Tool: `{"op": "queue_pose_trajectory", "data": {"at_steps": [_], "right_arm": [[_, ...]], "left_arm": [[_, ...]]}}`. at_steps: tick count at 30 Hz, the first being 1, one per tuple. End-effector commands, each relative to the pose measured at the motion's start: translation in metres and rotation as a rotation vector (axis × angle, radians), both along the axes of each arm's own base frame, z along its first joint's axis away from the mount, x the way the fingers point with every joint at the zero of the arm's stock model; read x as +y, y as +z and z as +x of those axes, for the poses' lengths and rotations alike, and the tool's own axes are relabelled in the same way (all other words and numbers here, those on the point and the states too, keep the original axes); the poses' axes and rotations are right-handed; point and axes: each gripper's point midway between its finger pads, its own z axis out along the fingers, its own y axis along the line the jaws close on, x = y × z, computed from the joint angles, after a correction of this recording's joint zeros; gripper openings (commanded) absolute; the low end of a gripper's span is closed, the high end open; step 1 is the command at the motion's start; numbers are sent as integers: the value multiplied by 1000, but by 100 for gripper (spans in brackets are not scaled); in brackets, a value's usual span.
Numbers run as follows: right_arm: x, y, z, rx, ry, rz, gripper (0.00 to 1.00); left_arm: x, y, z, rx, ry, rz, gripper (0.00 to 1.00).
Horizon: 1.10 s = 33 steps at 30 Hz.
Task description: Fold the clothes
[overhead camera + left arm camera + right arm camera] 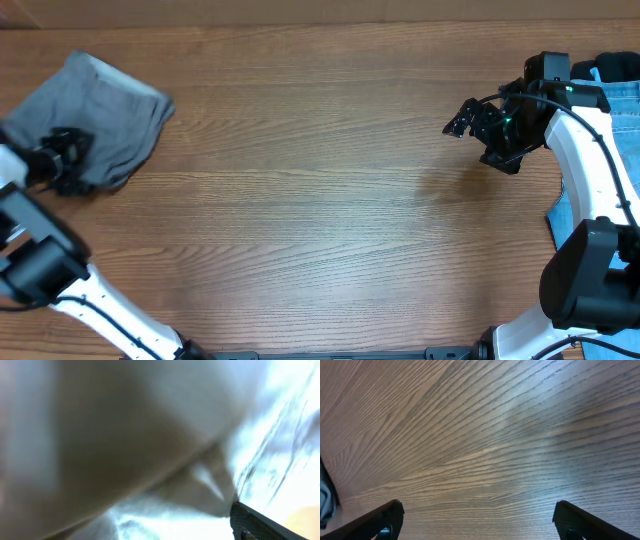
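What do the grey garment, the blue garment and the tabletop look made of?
Grey shorts: soft matte woven cloth, likely cotton; it rumples into folds. Blue jeans: light denim by its faded colour, though mostly cut off at the edge. Table: wood or wood-look laminate, visible grain lines, slight sheen.

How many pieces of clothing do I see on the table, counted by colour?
Grey shorts: 1
Light blue jeans: 1
Black garment: 1
Total: 3
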Motion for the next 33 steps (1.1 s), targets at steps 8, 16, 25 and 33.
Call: {"op": "queue_pose_trajectory", "data": {"at_steps": [8,16,25,33], "right_arm": [[1,3,-3,5,5,-8,100],[1,3,-6,16,13,-9,100],[2,2,-9,22,25,-10,100],[2,2,-10,26,25,-9,100]], "left_arm": [[-92,-33,46,50,-173,88,93],[-82,-31,76,-23,-213,299,87],[-79,-2,90,-163,-471,423,81],[-76,74,102,-277,-518,543,80]]}}
